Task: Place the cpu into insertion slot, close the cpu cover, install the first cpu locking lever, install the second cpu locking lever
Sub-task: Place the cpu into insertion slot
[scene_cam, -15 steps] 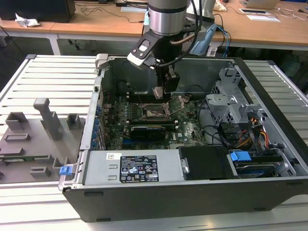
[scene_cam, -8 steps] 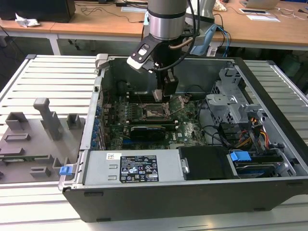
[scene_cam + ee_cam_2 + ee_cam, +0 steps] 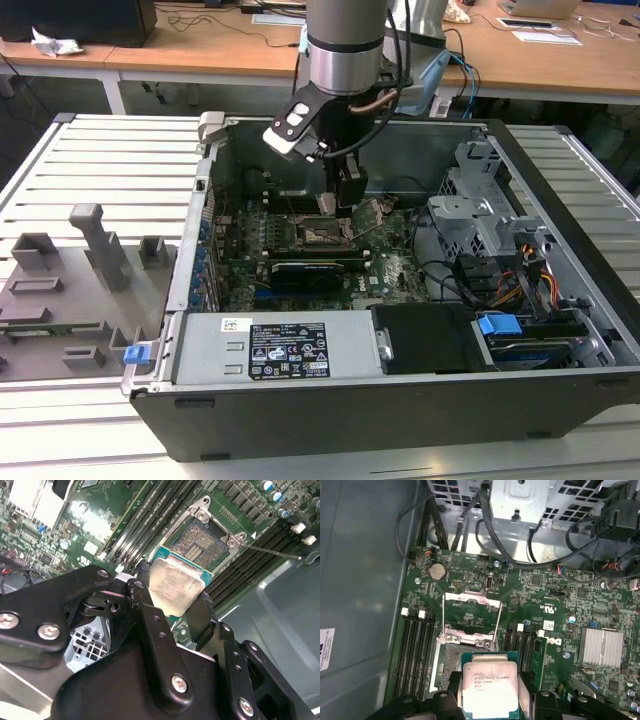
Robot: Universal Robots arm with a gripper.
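Ribbed tabletop (image 3: pixel 110 150) bore the open PC case (image 3: pixel 420 395); fingers (image 3: pixel 200 615) pinched the cpu (image 3: pixel 175 587) by its edges, close above the socket (image 3: pixel 197 545), cover (image 3: pixel 469 599) raised, prob. for clear entry.

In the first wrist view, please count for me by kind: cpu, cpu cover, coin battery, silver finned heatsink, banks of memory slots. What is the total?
cpu: 1
cpu cover: 1
coin battery: 1
silver finned heatsink: 1
banks of memory slots: 2
Total: 6
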